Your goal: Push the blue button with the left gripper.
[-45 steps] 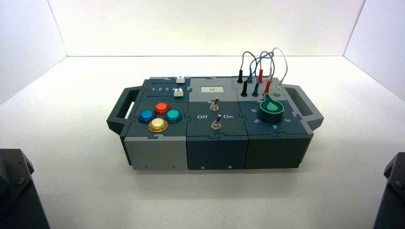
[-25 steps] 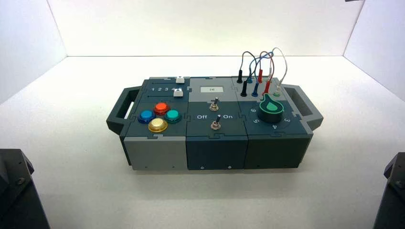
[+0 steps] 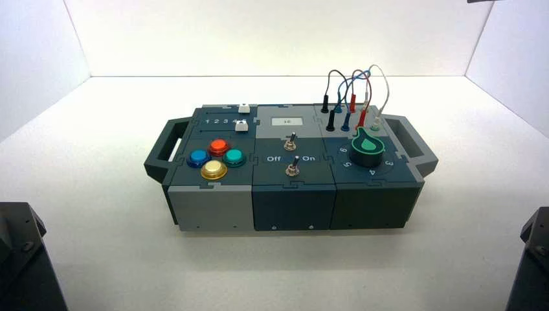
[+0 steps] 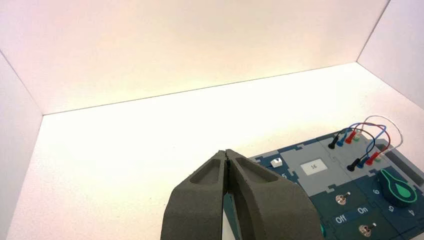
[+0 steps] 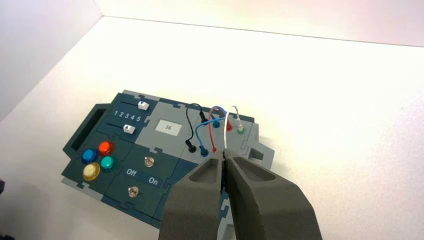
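High view: the blue button [image 3: 199, 157] sat on the box, ahead and to the right of the left arm [image 3: 29, 259].

Left wrist view: the left gripper [image 4: 226, 195] was closed, fingertips together, gripping nothing; the box [image 4: 320, 187] lay partly behind it.

Right wrist view: the right gripper [image 5: 225, 195] was closed, empty, in front of the box's wires.

The robot's tool [image 4: 226, 153] has matte dark-grey, tapering fingers [image 4: 197, 200]; its black arms show screws.
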Controlling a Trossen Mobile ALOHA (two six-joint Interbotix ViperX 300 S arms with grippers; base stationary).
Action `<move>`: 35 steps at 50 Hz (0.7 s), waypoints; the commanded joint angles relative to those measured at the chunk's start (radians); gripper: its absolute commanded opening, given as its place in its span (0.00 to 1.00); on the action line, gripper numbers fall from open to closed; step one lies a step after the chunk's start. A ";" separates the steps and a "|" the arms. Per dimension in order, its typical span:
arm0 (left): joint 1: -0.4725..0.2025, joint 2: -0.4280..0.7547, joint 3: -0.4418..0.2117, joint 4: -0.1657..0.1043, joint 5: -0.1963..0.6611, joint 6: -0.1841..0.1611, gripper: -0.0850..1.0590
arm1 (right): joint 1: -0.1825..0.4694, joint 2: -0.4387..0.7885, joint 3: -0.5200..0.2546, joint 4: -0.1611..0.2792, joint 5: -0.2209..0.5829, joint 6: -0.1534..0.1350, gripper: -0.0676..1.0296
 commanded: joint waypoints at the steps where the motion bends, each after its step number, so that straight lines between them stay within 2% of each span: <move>1: 0.003 0.018 -0.015 -0.002 -0.009 0.003 0.05 | 0.002 0.012 -0.032 0.003 -0.009 0.005 0.04; 35: 0.002 0.048 -0.017 -0.002 -0.009 0.005 0.05 | 0.002 0.021 -0.031 0.006 -0.011 0.005 0.04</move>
